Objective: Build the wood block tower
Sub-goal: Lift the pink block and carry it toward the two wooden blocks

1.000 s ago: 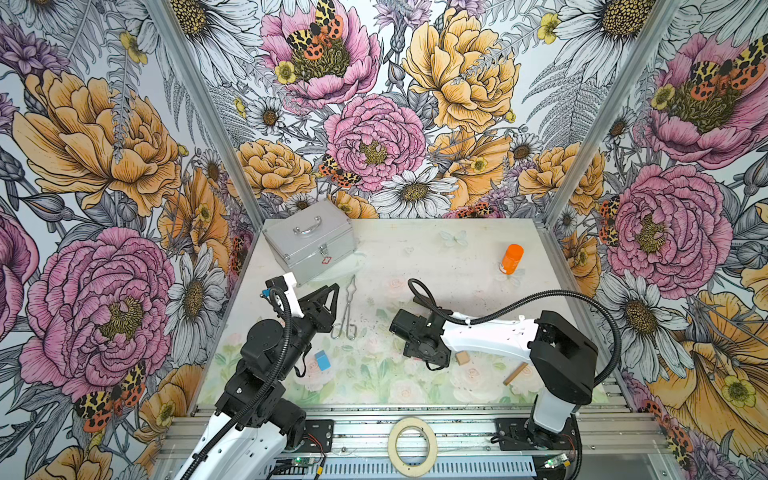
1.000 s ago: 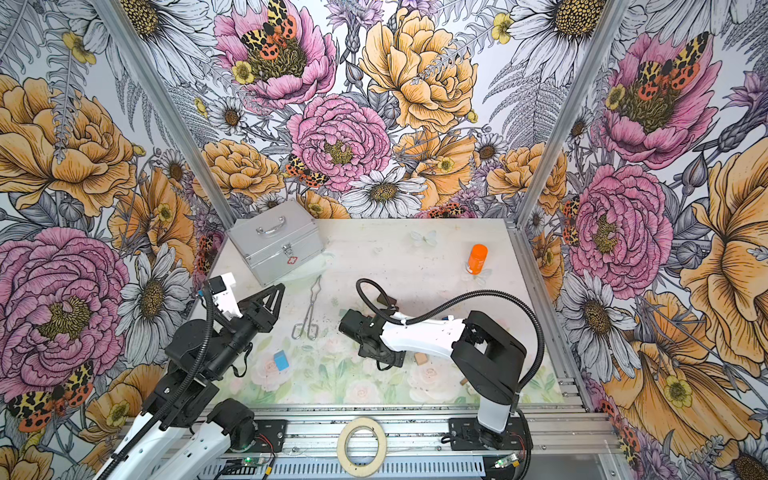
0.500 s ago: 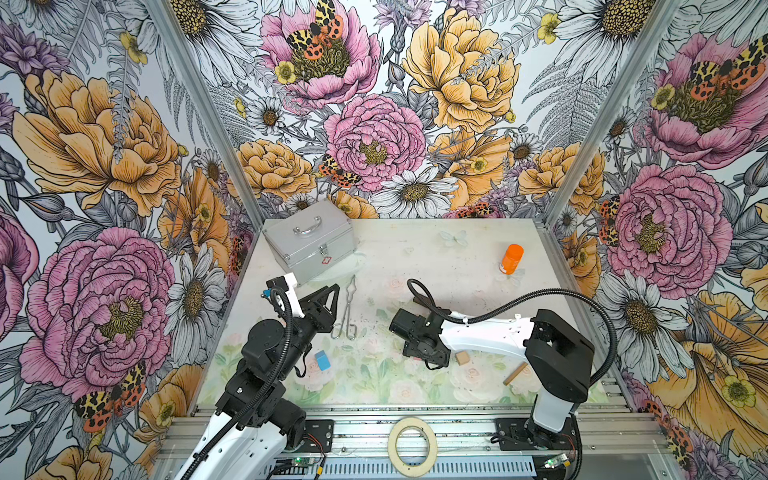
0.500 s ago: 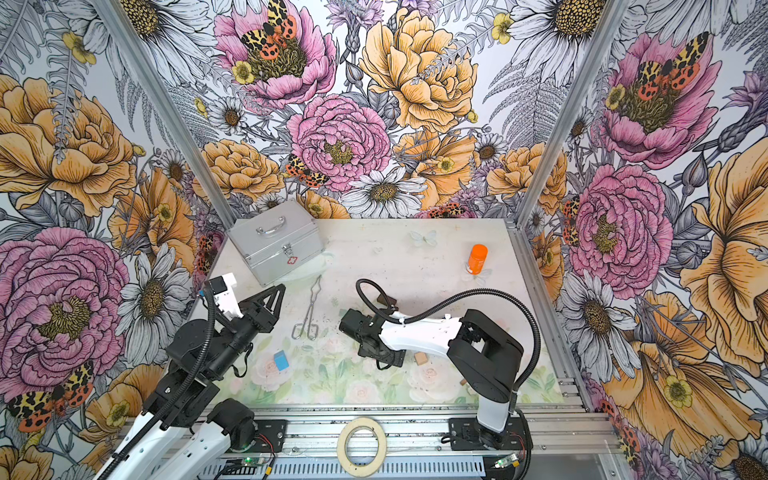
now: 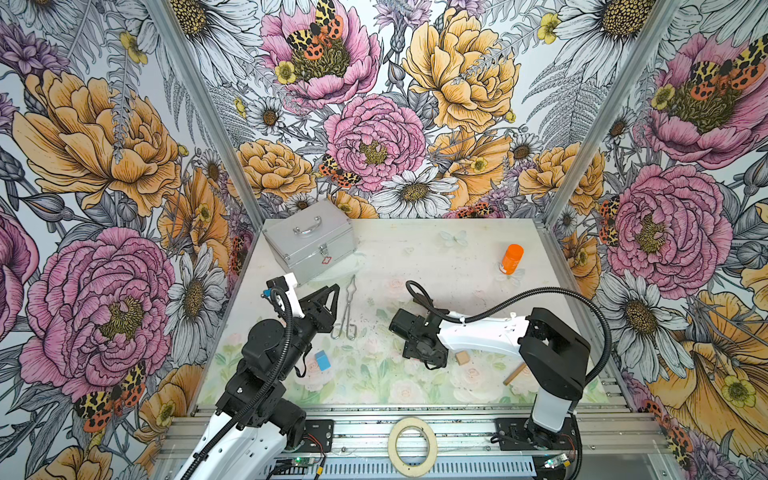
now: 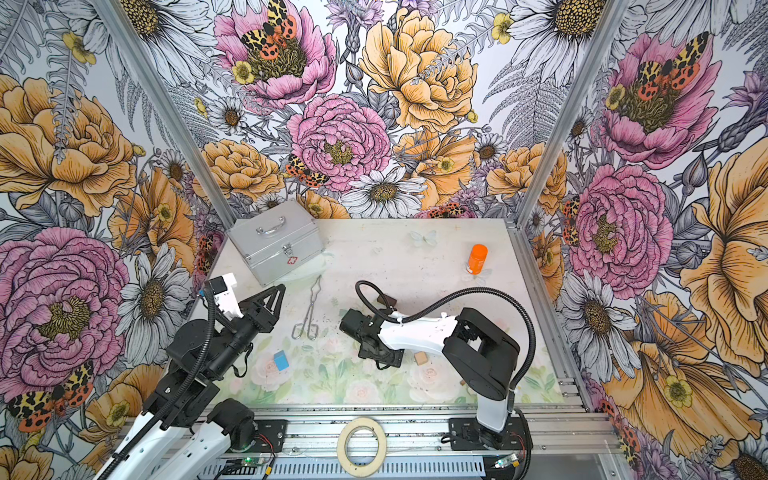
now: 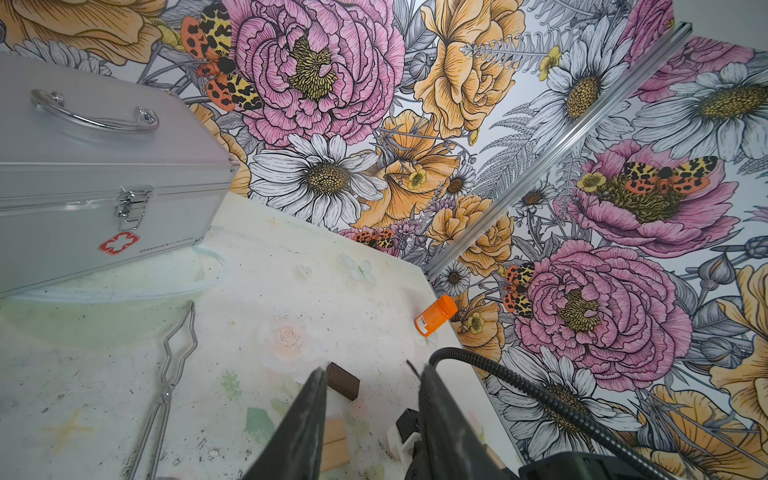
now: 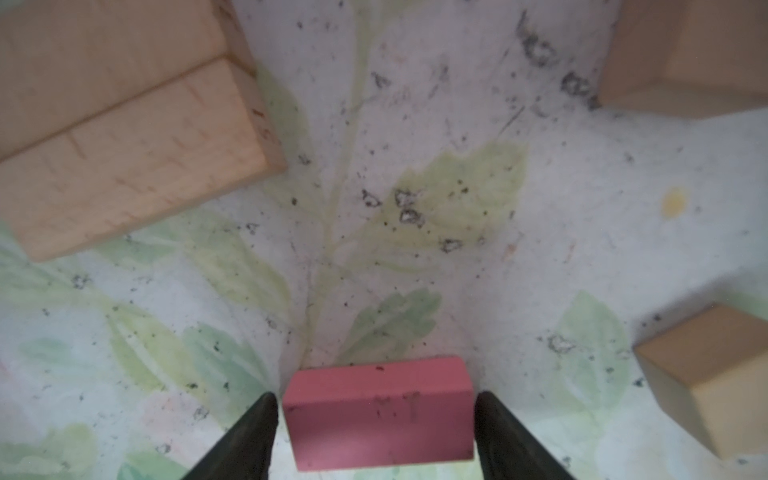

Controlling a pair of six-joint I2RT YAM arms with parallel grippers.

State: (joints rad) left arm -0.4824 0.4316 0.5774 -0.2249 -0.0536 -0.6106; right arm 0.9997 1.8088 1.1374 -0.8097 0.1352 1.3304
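Right gripper (image 8: 374, 401) is sitting low over the worktop (image 8: 415, 124), jaws spread around the pink wooden bar (image 8: 380, 411), one finger on each side. A sliver of worktop is showing beside one finger, so I'm reading it as flanking, not pinching. The pink bar is lying flat, mid-worktop toward the front edge.

Near it, not touching: two plain tan wooden bars (image 8: 124, 137) are lying flush against each other. Can't tell from this angle whether they're side by side or stacked. I'm taking them as the tower's base. Another tan wooden block (image 8: 685, 54) and a tan wooden cube (image 8: 706, 374) are sitting loose close by.

Left gripper (image 7: 370, 415) is hanging above the worktop near the left edge, jaws partly spread, nothing between them. A dark brown wooden bar (image 7: 343, 380) is lying loose mid-worktop, and a blue wooden cube (image 5: 322, 360) is sitting toward the front left. The silver metal case (image 5: 309, 245) at the back left corner, the metal tongs (image 5: 347, 309) in front of it and the orange bottle (image 5: 512, 258) by the right edge aren't in play.

My read: it's picking the pink bar, and the tower is barely begun. The next move is calling for a square close on the pink bar and a straight lift clear of the tan cube. Then it's carrying the bar to the tan pair and laying it level across them before letting go. The risk is nudging the pair on set-down.
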